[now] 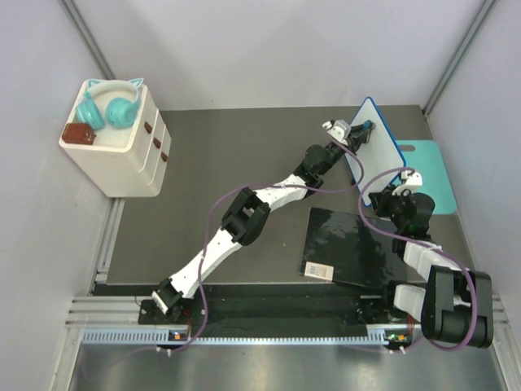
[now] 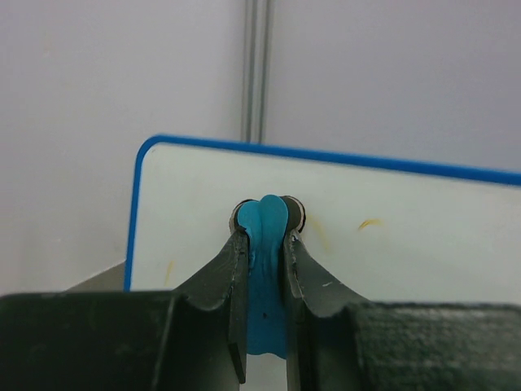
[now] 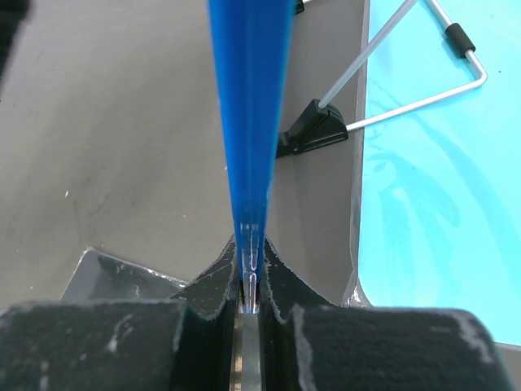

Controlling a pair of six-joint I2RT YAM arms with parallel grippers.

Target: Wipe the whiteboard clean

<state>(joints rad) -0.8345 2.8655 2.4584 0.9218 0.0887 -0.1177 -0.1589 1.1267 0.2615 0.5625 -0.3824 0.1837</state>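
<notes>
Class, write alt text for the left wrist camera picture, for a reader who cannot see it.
The left claw pinches a blue pad between its two dark fingers, directly in front of a whiteboard with a blue rim. Faint yellow marks show on the white surface, and a plain grey wall rises behind.

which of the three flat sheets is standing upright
The blue-rimmed whiteboard: it stands on edge, its rim pinched by the right hand; the black sheet and teal mat lie flat.
</notes>
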